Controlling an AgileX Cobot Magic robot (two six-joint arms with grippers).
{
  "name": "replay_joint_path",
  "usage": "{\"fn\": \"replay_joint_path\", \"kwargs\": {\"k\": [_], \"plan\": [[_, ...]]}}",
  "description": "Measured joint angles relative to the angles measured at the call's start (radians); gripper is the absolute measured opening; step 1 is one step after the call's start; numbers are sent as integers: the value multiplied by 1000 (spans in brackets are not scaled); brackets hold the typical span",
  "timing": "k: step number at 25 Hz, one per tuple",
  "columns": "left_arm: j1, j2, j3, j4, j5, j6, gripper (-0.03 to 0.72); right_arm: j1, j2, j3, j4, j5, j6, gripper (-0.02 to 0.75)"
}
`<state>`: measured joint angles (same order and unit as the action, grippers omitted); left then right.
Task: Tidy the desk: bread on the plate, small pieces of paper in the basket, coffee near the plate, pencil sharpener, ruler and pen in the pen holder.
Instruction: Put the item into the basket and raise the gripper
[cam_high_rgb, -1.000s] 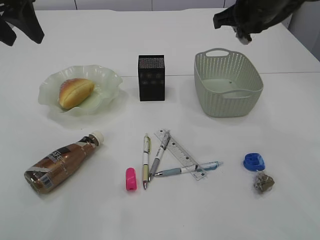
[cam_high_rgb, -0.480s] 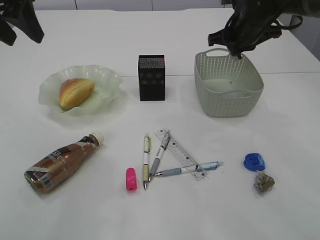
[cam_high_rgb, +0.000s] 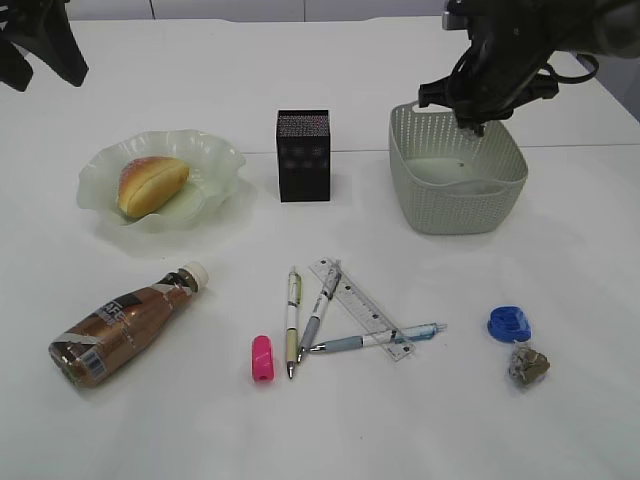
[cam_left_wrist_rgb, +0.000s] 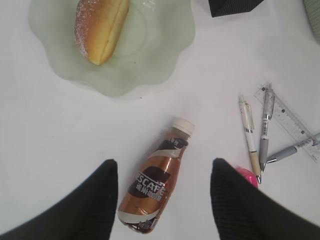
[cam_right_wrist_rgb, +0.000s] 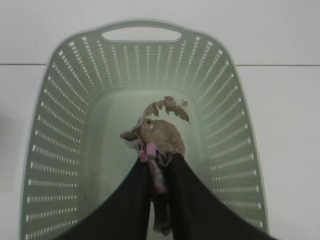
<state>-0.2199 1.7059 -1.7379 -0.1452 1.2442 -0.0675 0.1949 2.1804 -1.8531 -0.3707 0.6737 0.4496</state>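
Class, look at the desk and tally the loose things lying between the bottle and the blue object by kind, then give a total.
Pens: 3
Ruler: 1
Pink sharpener: 1
Total: 5

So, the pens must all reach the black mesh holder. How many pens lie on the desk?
3, all in front of the black mesh pen holder: a cream pen, a grey patterned pen over the clear ruler, and a blue-tipped pen crossing it. None looks hidden.
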Motion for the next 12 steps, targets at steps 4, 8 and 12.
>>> {"fn": "replay_joint_path", "kwargs": {"k": [4,8,12], "plan": [[0,0,0,0,0,0,427,0,19,0,26,0,0,351],[0,0,0,0,0,0,427,0,21,-16,26,5,0,432],[0,0,0,0,0,0,427,0,21,-79,40,76,0,442]]}}
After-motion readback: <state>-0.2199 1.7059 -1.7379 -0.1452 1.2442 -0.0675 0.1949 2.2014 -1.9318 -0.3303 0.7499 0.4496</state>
